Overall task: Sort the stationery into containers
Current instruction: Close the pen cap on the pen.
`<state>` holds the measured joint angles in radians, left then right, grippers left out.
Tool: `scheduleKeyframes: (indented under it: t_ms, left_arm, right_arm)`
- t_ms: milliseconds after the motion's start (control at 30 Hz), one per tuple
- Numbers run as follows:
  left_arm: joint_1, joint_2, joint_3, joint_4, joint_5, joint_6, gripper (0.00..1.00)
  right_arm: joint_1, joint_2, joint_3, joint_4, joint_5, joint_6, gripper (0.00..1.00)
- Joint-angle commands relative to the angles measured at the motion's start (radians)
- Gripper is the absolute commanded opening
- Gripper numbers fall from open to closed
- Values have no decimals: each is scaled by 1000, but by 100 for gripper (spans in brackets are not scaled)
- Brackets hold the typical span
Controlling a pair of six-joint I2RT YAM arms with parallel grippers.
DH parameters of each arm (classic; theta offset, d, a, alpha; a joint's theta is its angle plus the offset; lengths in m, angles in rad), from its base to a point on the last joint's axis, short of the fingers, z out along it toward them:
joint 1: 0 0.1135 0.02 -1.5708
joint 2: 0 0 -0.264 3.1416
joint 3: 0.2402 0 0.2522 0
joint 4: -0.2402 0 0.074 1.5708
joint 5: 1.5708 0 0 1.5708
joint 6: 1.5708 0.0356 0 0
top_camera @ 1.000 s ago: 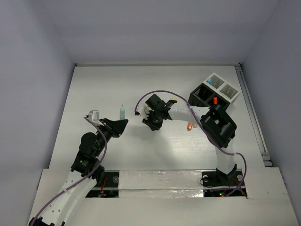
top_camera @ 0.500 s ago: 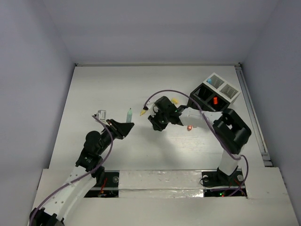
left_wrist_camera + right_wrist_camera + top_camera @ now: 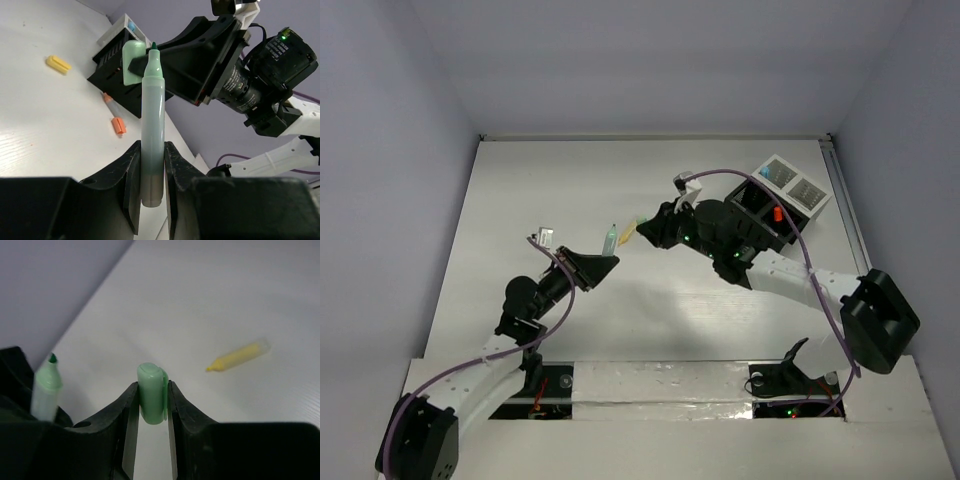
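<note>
My left gripper (image 3: 150, 175) is shut on a mint green marker pen (image 3: 152, 125), uncapped, dark green tip pointing up. In the top view the pen (image 3: 610, 240) sticks up from that gripper (image 3: 603, 262) mid-table. My right gripper (image 3: 152, 405) is shut on a mint green cap (image 3: 152, 392), held in the air just right of the pen tip (image 3: 52, 358). The cap also shows in the left wrist view (image 3: 134, 62). The black box (image 3: 752, 205) and the white tray (image 3: 793, 183) stand at the far right; an orange pen (image 3: 777, 213) is in the box.
A yellow pen (image 3: 239, 356) lies on the table under the grippers, also seen from above (image 3: 627, 236). A yellow block (image 3: 58, 64), an orange piece (image 3: 118, 125) and an orange pen (image 3: 107, 98) lie on the table near the black box (image 3: 112, 75).
My left gripper has carried the green pen rightward. My right arm has swung and stretched out, bringing its gripper with the cap up next to the pen tip.
</note>
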<state>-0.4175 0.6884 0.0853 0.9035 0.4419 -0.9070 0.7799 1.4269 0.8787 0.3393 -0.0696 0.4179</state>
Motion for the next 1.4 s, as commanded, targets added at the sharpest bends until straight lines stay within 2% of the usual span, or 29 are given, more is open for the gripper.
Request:
scheduleKeyframes:
  t_ms: [0, 200, 500, 1367]
  left_arm:
    - [-1, 48, 4, 228, 44, -33, 0]
    - [-1, 105, 14, 331, 57, -52, 0]
    - [-30, 157, 54, 397, 81, -58, 0]
    - [-58, 223, 74, 429, 66, -66, 0]
  right_arm:
    - [-5, -46, -18, 237, 34, 192, 0]
    - [-5, -75, -24, 265, 93, 347, 0]
    - [-5, -25, -32, 449, 30, 475, 0]
    - [35, 9, -4, 484, 8, 433, 0]
